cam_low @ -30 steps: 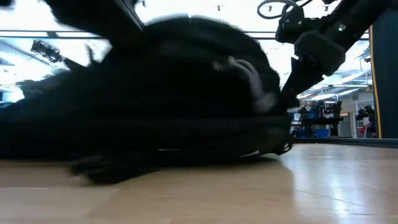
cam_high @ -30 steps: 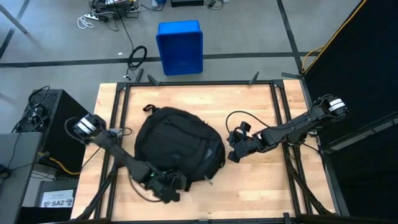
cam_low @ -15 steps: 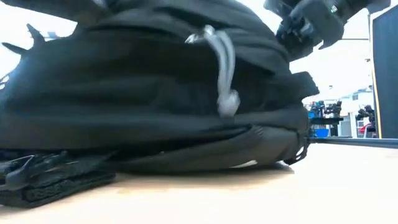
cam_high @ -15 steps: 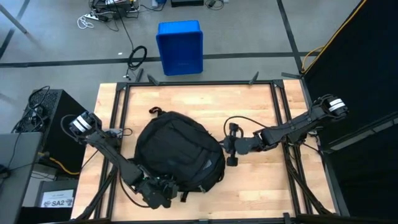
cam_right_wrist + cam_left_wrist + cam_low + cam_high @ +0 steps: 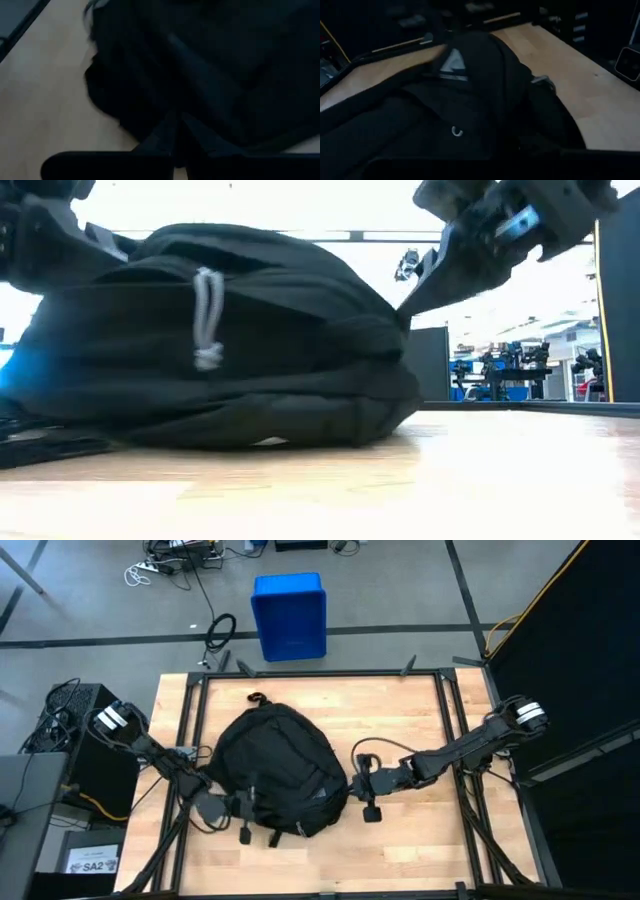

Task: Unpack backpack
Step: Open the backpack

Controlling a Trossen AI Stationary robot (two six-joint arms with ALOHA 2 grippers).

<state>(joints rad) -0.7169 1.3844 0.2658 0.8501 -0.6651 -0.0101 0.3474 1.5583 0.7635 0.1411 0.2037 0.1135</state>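
Hidden from you: the backpack is closed over from above, so nothing of its contents shows; its zip line cannot be traced in the overhead view.
Hard to make out: both wrist views are very dark. In the left wrist view you get black fabric, a pale triangular patch and a small metal ring, but the left arm's own fingers do not show. In the right wrist view the two dark fingers meet in a point against black cloth.
Cut off: in the low view the bag fills the left half of the picture and runs off its left edge; the arms enter from the upper corners and are cropped.
Backpack position: it lies flat on the wooden worktop, left of centre, its rounded top and carry loop toward the far edge. A white cord pull hangs on the face turned to the low camera.
Left gripper: at the bag's near left edge, pressed against the fabric. Its fingers are closed; you cannot tell whether they pinch any cloth.
Right gripper: at the bag's right edge, touching it. Its fingers are closed tight, tips against the fabric; whether a fold is caught between them cannot be told.
Off the worktop: a blue bin stands on the floor beyond the far edge.
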